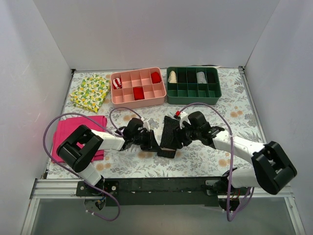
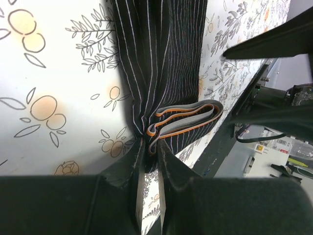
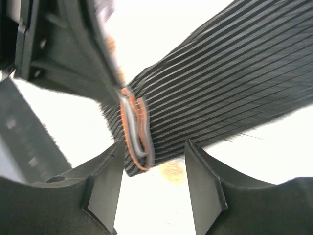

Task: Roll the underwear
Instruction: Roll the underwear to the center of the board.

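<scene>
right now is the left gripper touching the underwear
Touching. The left wrist view shows the left gripper with its jaws pinched on the gathered edge of the underwear, the fabric bunching at their tips.

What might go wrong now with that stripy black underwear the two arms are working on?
1. Only the left hand pinches the underwear, by a thin bunch at its folded end; a tug might pull it free.
2. The right hand stands open around that fold, so the layers may spring apart.
3. Both hands sit very close together and could bump.
</scene>
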`<state>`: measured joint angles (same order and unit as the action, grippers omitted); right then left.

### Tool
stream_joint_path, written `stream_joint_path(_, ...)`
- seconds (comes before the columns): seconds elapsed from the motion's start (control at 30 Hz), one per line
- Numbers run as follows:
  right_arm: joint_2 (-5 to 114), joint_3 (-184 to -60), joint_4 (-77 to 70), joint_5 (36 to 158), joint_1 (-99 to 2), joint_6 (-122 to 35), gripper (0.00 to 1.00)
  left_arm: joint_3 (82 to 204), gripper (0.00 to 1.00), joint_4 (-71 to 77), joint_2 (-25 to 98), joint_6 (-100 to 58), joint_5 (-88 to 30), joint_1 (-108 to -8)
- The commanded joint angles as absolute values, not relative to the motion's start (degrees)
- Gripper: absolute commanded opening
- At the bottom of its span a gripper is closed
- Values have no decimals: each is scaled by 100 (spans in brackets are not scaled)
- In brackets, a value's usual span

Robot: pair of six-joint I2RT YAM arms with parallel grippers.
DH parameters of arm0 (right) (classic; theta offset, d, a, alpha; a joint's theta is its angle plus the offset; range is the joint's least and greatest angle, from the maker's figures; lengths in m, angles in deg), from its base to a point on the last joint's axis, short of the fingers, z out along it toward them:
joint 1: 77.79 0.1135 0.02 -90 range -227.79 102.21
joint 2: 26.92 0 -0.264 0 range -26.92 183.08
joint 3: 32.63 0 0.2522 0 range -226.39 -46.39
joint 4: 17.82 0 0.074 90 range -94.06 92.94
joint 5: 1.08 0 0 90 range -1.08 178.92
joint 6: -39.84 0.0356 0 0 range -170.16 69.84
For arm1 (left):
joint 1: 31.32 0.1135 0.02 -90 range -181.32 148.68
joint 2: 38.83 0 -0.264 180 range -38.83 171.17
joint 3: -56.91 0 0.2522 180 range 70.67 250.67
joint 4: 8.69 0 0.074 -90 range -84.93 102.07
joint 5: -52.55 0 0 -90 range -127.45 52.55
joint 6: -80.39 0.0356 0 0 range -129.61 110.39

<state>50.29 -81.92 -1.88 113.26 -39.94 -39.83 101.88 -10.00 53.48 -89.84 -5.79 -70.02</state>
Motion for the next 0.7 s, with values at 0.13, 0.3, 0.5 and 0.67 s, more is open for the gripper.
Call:
stream_joint_path(0.13, 3812, -8497, 683, 9298, -3184, -4742, 60, 10741, 0, 392, 5723, -8625, -1065, -7043)
stream_joint_path(0.3, 4171, -8770, 1237, 8549, -2138, -5033, 60, 11294, 0, 1244, 5977, -8555, -1082, -7043)
stream_joint_path(0.5, 4672, -8858, 1379, 7987, -1434, -5349, 61, 11550, 0, 1622, 5943, -8459, -1065, -7043)
stream_joint_path(0.67, 4963, -8998, 1335, 7776, -1248, -5551, 62, 11752, 0, 1878, 6022, -8283, -1030, -7034)
